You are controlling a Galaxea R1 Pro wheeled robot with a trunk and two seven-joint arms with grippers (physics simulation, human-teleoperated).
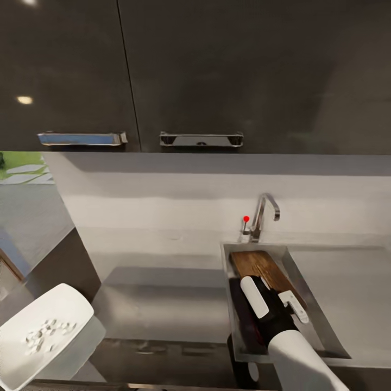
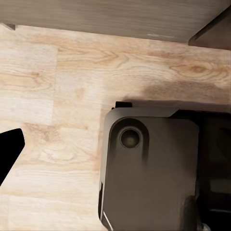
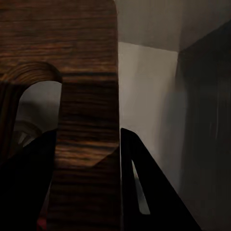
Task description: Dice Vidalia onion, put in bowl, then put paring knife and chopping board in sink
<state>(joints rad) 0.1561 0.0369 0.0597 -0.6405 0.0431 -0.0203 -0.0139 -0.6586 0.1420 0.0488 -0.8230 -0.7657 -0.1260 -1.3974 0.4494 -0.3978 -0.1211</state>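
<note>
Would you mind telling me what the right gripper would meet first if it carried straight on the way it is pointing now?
Probably the sink. The right gripper is shut on the chopping board and points down into the basin towards the tap end, so the board would likely touch first, though depth is unclear.

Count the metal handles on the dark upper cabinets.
2. One cabinet handle sits on the left door's lower edge, tinted blue by a reflection; the other handle sits on the next door, above and left of the tap. Others may lie outside the frame.

Right tool [image 1: 274, 293], chopping board [image 1: 266, 274] inside sink [image 1: 320, 326]
</note>
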